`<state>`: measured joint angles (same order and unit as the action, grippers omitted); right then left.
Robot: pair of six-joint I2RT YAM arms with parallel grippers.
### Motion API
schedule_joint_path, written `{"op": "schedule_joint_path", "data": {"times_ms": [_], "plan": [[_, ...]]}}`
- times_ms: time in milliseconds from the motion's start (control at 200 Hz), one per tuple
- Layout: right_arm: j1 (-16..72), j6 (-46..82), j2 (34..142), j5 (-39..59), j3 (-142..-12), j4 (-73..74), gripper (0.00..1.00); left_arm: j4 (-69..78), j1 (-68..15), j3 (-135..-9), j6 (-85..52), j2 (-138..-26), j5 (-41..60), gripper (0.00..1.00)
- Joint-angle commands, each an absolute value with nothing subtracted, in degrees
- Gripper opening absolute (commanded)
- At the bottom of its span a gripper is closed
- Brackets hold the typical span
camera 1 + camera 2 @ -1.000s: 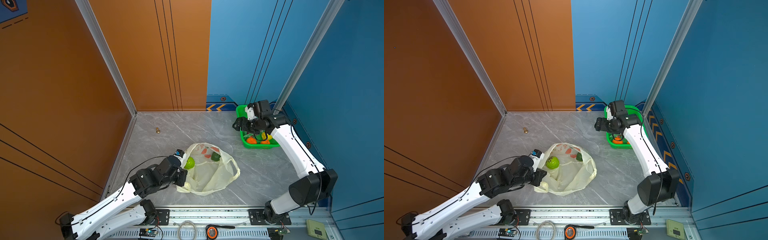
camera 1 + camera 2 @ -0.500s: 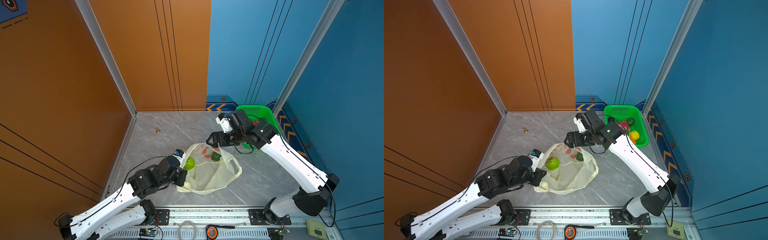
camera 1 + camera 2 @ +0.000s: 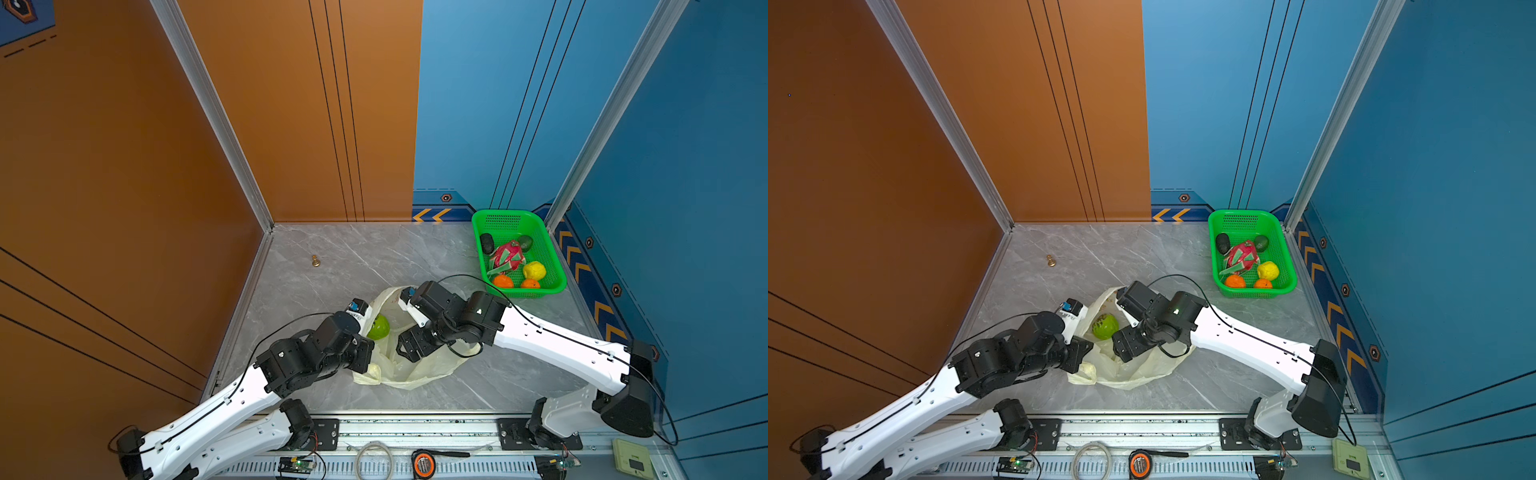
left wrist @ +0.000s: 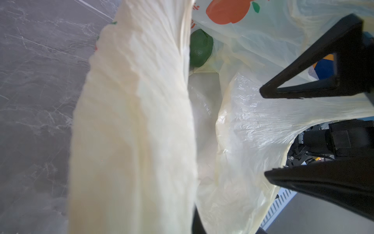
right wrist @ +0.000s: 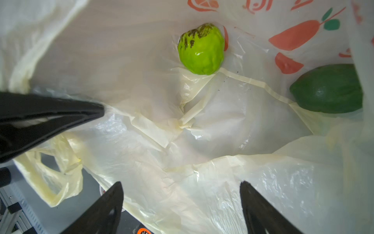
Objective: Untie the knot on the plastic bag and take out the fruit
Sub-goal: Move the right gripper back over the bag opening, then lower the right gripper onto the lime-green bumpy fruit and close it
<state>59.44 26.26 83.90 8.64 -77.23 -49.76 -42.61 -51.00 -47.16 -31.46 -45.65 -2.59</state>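
Now | left fingers (image 5: 60, 113) pinched shut on plastic bag (image 3: 415, 365) rim, on counter (image 3: 332, 257) | right fingers (image 5: 109, 202) spread wide over its mouth | light green fruit (image 5: 201, 50) inside | advice: hold rim high, straddle fruit, miss film

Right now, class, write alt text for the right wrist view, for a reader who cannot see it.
A thin pale yellow plastic bag lies open, holding a bright lime-green round toy fruit and a darker green one; the open right gripper hovers above.
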Motion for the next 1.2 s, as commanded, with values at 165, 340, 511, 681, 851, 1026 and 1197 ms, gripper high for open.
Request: {"op": "schedule_joint_path", "data": {"times_ms": [165,340,511,681,851,1026,1197], "plan": [[60.6,21.72,89.19,7.71,-70.46,-42.64,0.86,-42.05,-50.9,-48.63,-30.89,-45.78,-2.2,0.0],[59.38,24.07,94.31,8.22,-70.0,-36.11,0.85,-42.02,-51.02,-48.75,-30.94,-45.9,-1.49,0.0],[57.12,29.6,97.04,7.01,-69.84,-29.05,0.83,-42.1,-50.99,-48.34,-31.2,-46.12,-0.93,0.0],[56.1,36.08,99.03,4.88,-68.76,-22.07,0.83,-42.1,-51.04,-47.98,-31.25,-46.22,-0.31,0.0],[55.05,42.73,100.71,4.4,-66.99,-14.64,0.83,-41.99,-50.98,-47.77,-31.31,-46.39,0.21,0.0],[55.08,46.92,102.94,4.13,-67.82,-9.7,0.85,-42.01,-51.0,-47.3,-31.29,-46.29,0.71,0.0],[55.84,49.9,106.09,3.38,-69.73,-8.13,0.86,-41.97,-50.89,-46.89,-31.22,-46.23,1.31,0.0]]}}
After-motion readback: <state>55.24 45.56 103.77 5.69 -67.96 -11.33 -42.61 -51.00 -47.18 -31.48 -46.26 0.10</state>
